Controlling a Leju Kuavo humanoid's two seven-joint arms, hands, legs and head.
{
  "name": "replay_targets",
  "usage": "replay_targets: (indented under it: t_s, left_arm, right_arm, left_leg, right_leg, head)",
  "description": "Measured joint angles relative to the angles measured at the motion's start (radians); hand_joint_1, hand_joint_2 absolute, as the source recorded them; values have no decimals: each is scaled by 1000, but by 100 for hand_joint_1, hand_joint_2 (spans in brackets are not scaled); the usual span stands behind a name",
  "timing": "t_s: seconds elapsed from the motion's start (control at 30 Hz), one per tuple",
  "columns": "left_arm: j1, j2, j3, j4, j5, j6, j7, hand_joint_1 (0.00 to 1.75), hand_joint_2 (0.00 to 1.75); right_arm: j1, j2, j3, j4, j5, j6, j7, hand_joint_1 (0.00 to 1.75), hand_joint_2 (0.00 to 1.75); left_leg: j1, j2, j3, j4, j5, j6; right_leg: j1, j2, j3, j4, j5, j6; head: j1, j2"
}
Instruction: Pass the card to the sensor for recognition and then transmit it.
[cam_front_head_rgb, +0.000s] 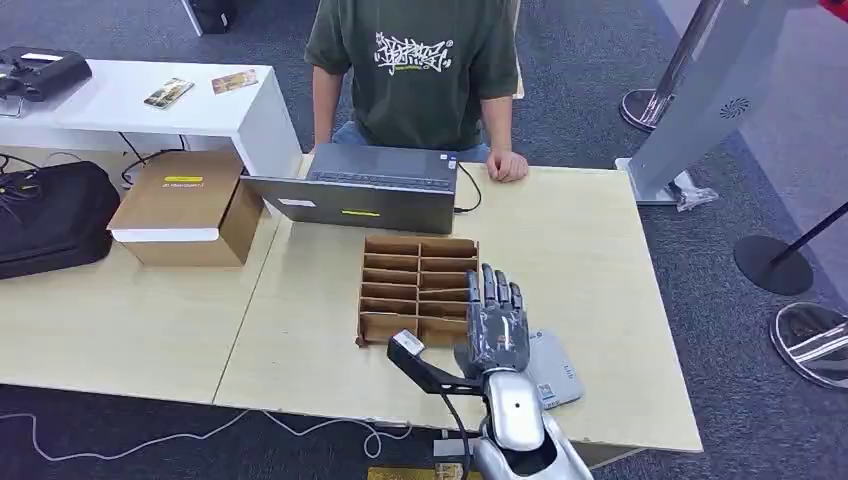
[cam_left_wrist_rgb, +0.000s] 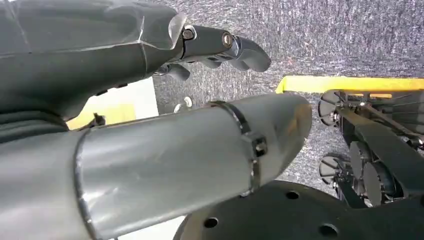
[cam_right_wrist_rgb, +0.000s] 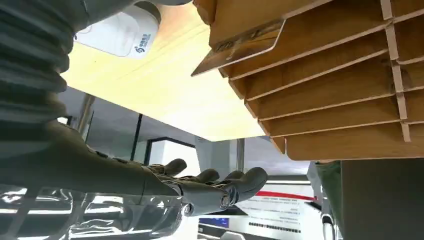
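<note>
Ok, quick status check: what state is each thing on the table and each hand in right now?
Right hand: open, fingers extended, holding nothing, above the table by the organizer.
Left hand: hanging toward the floor, holding nothing, fingers extended.
Cardboard organizer: lying flat, one card sticking out of a slot.
Card reader: flat on table, partly under the right hand.
Laptop: open, facing the person.
</note>
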Motion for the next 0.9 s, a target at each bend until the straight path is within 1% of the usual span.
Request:
replay_targets:
  t_s: [0.63, 0.73, 0.9]
  left_arm:
    - [-7, 3, 0, 0, -3, 14, 5, 0, 0]
    - [-7, 4, 0, 0, -3, 17, 6, 0, 0]
    - [-8, 4, 0, 0, 6, 18, 10, 0, 0]
  right_arm:
    - [16, 11, -15, 3, 0, 5, -8, 0, 175]
    - [14, 18, -21, 18, 0, -15, -31, 0, 175]
    - [5, 24, -25, 66, 0, -76, -59, 0, 175]
  left_leg:
    - [0, 0, 0, 0, 0, 0]
    - [0, 0, 0, 0, 0, 0]
    - [0, 0, 0, 0, 0, 0]
  right_leg:
    - [0, 0, 0, 0, 0, 0]
    - [0, 0, 0, 0, 0, 0]
    - [0, 0, 0, 0, 0, 0]
  head:
    - [0, 0]
    - [0, 0]
    - [0, 0]
